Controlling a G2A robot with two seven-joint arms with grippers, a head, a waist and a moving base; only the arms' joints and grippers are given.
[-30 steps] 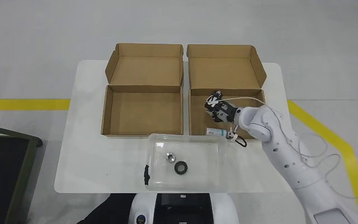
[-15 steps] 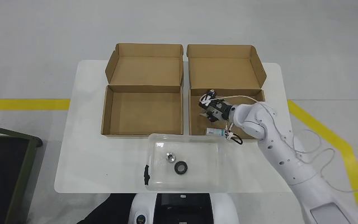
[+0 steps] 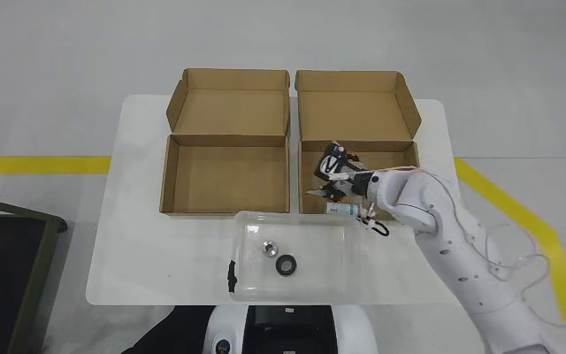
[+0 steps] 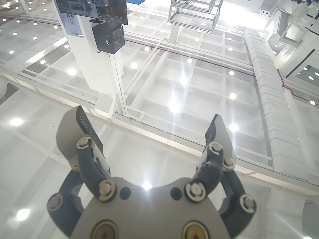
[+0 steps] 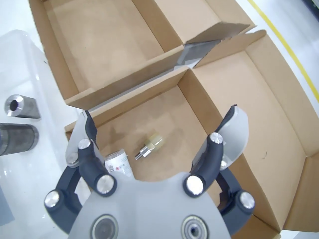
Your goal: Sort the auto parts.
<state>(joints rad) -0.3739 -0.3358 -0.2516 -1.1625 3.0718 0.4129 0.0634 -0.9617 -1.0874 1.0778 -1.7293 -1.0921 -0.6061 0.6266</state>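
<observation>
Nearest, at 6 o'clock on the table (image 3: pixel 133 221), the clear bin (image 3: pixel 332 274) holds two unsorted parts: a silver sleeve (image 3: pixel 268 249) and a dark ring (image 3: pixel 286 265), just beside each other. Both look like round, smooth metal. I judge that either could roll or slip from the pads if gripped off-centre.

Beyond the bin, the right gripper (image 3: pixel 329 174) hangs over the right box (image 3: pixel 354 142) at 1 o'clock, jaws spread and holding nothing. Under it lie a white tube (image 5: pixel 119 162), close to the box's near wall, and a brass fitting (image 5: pixel 150 146) just beside the tube. A low swing toward the bin could clip that wall or the bin's rim and shove the box askew.

The left box (image 3: pixel 225 177) sits at 11 o'clock — dropping a part into the wrong box is the other risk. The left gripper (image 4: pixel 148 113) points at the ceiling, jaws apart and empty.
</observation>
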